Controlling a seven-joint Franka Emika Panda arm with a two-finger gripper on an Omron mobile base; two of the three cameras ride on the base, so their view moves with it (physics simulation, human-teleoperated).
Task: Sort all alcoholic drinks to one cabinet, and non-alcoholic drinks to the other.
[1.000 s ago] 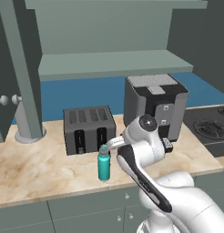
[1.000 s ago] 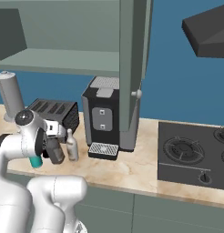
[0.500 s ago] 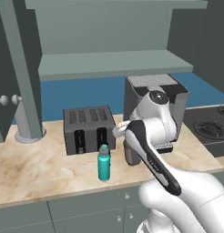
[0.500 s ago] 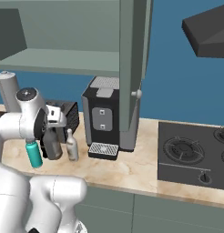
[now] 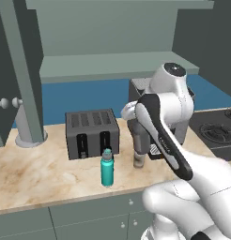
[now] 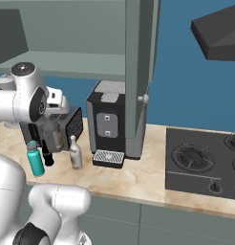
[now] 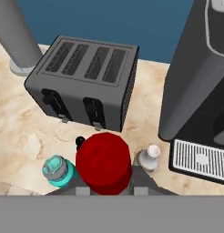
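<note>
My gripper (image 7: 109, 186) is shut on the dark grey bottle, whose red cap (image 7: 104, 163) sits between the fingers. In the right base view the gripper (image 6: 48, 136) holds that grey bottle (image 6: 56, 137) just above the counter, in front of the toaster. Below it stand the teal flask (image 7: 57, 171) (image 5: 107, 168) (image 6: 36, 160), the small black bottle (image 7: 80, 141) (image 6: 47, 160) and the pale cream bottle (image 7: 148, 159) (image 5: 139, 159) (image 6: 75, 153). In the left base view my own arm hides part of the hand.
A dark toaster (image 5: 91, 131) (image 7: 84, 84) stands behind the bottles, and a black coffee machine (image 6: 109, 124) (image 7: 200, 77) to their right. An open wall cabinet with a shelf (image 5: 112, 63) hangs above, with its doors (image 6: 138, 72) swung out. A stove (image 6: 205, 162) lies at the right.
The arm has risen and swung right in the left base view, and the hand with the red-capped bottle has lifted off the counter. The other bottles have not moved.
</note>
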